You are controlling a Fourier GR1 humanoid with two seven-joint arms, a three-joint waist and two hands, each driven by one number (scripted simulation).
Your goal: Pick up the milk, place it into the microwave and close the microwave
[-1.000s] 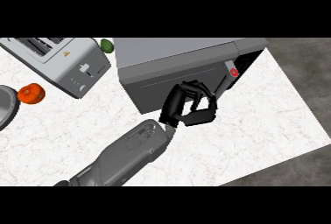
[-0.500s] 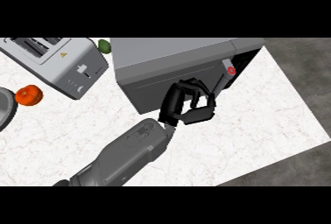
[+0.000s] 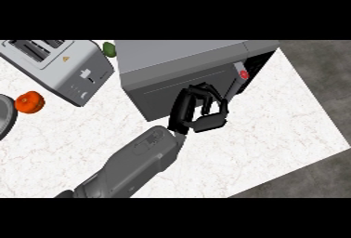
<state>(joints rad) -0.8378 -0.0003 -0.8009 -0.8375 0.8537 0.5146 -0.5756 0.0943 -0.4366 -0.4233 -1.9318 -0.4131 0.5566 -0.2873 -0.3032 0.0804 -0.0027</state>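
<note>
The left hand is at the front of the microwave. Its fingers are curled in a narrow hook, and their tips are against the dark door face, near the door's right end. Nothing shows inside the curl, and it cannot be told whether the fingers catch the door's edge or only press on it. The grey forearm runs down and to the left from the hand, across the white tabletop, to the lower edge of the view.

The door looks shut or nearly so, flush with the front. Just up and to the right of the hand is the control panel with a red button.

The milk is not visible. The microwave's body and door would hide it if it is inside, so its place cannot be told.

Well to the left of the hand and a little higher, a silver toaster stands at an angle on the tabletop. Beyond it, still further from the hand, lies a round orange-red fruit. A dark curved rim shows at the view's left edge. A small green thing peeks out up and to the left of the hand, between the toaster and the microwave's back corner.
</note>
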